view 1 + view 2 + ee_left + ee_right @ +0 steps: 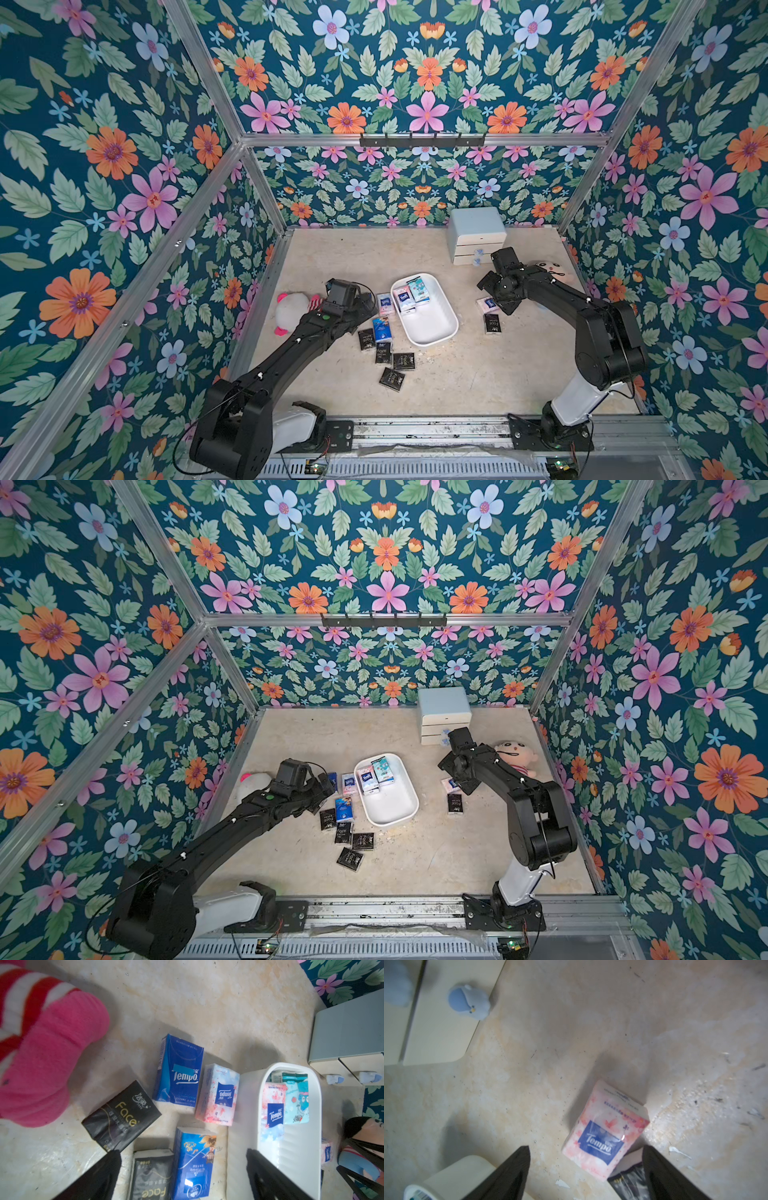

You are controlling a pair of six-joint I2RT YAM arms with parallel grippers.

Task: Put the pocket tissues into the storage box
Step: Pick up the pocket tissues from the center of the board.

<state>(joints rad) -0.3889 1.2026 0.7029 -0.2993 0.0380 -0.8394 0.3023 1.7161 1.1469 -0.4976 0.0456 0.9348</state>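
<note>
I am looking down on a mottled beige tabletop [478, 374] ringed by floral-print walls. The storage box [436, 328], a smooth white plastic tub with rounded corners and low walls, sits near the middle at an angle. Crowded at its far end are a pink floral packet [402, 296] and a light blue cartoon packet [417, 289], both glossy flat rectangles; the near part of its floor is bare. My left gripper [182, 1152] hangs just beside the box, its black fingers spread wide with nothing clamped between them. On the table under it lie more pocket tissues: a dark blue Tempo packet [178, 1070], a pink-and-white Tempo packet [217, 1095] just beside the box wall, a crinkled black Face packet [121, 1114] and a blue illustrated packet [194, 1163]. A loose cluster of black packets [403, 361] trails toward the near edge in both top views. A fuzzy pink and white plush doll [293, 309] lies near the left arm. On the other side of the box my right gripper [585, 1147] is released, jaws wide apart, above a pink blossom packet [606, 1132] lying flat on the table, with a shiny black packet [629, 1184] just beside it. A pale blue drawer cabinet [476, 235] with rounded corners stands at the back.
</note>
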